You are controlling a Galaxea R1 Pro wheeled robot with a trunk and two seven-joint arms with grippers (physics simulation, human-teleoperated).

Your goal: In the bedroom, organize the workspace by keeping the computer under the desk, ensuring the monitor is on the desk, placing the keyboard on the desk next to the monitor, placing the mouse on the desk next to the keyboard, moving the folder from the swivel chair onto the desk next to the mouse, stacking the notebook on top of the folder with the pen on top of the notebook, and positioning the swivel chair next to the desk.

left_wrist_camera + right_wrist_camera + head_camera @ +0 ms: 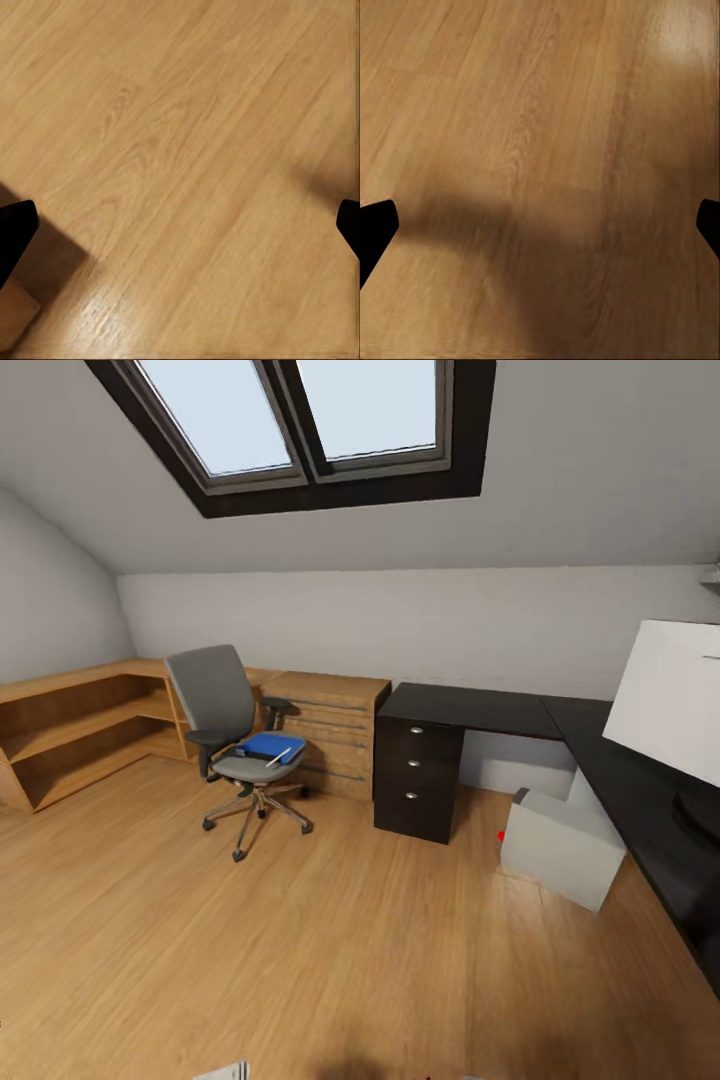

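Note:
The swivel chair (222, 712) stands on the floor left of the desk (470, 710), apart from it. On its seat lies the blue folder (262, 745) with the white pen (279, 756) across it. The monitor (668, 700) shows its white back on the desk's right wing. Beneath that wing sits the computer (560, 845). Keyboard, mouse and notebook are out of view. Both wrist views look down at bare wood floor: my left gripper (180, 232) and right gripper (540, 229) are open with nothing between their fingers.
Light wooden low shelving (70, 730) runs along the left wall, with a wooden drawer unit (335, 730) behind the chair. A black drawer pedestal (415, 780) carries the desk's left end. Wood floor (300, 940) stretches between me and the furniture.

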